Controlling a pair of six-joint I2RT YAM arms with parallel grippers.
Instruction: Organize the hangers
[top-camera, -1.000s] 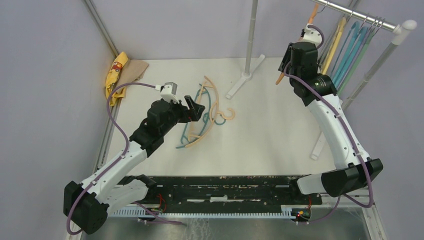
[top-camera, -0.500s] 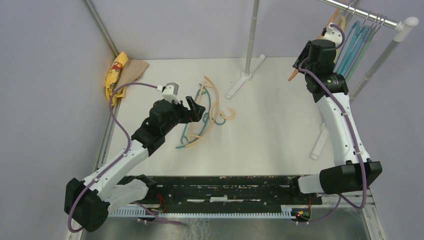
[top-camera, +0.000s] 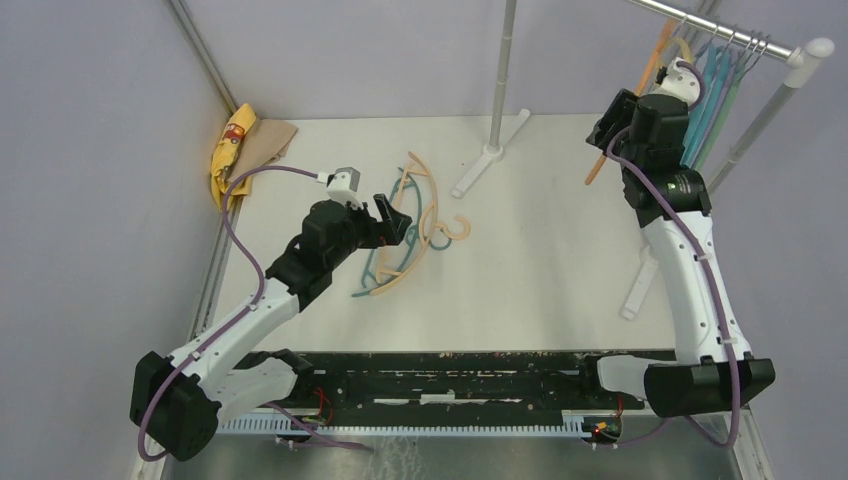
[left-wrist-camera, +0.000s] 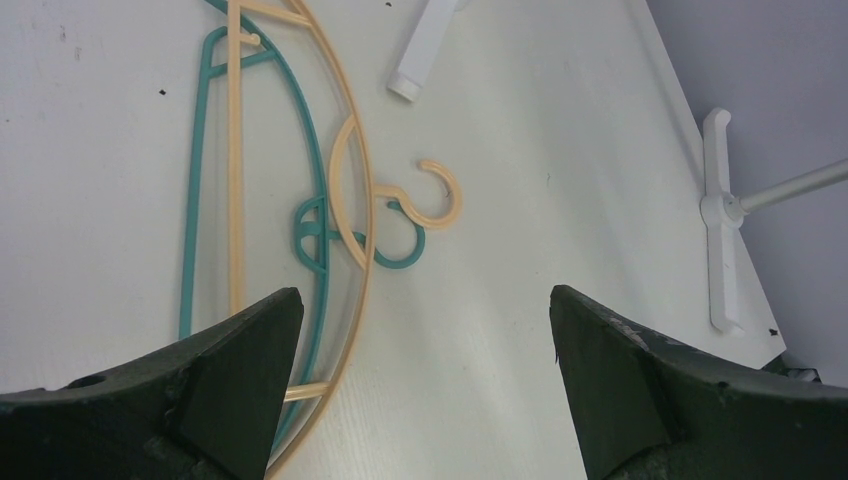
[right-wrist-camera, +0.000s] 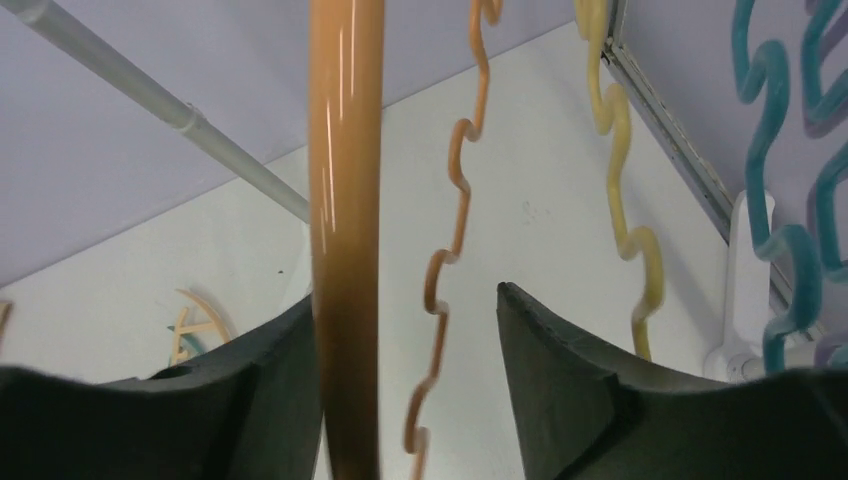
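Observation:
On the table lie a teal hanger (top-camera: 375, 265) (left-wrist-camera: 200, 180) and a tan hanger (top-camera: 425, 215) (left-wrist-camera: 350, 150), overlapping. My left gripper (top-camera: 392, 218) (left-wrist-camera: 425, 300) hovers open well above their near side, holding nothing. Several hangers (top-camera: 715, 90) hang on the metal rail (top-camera: 720, 25) at the back right. My right gripper (top-camera: 608, 120) (right-wrist-camera: 405, 300) is raised beside the rail, jaws apart around an orange hanger (top-camera: 597, 165) (right-wrist-camera: 345, 200). The hanger's bar lies against the left finger, with a gap to the right finger. Yellow (right-wrist-camera: 620, 150) and teal (right-wrist-camera: 770, 150) hangers hang just beyond.
A yellow-and-tan cloth (top-camera: 245, 140) lies at the back left corner. The rack's upright post (top-camera: 503, 70) and its white foot (top-camera: 490, 155) stand at the back middle. Another white rack leg (top-camera: 640, 280) runs along the table's right side.
My right arm has swung right with the orange hanger, and its jaws have widened. The left arm has barely moved.

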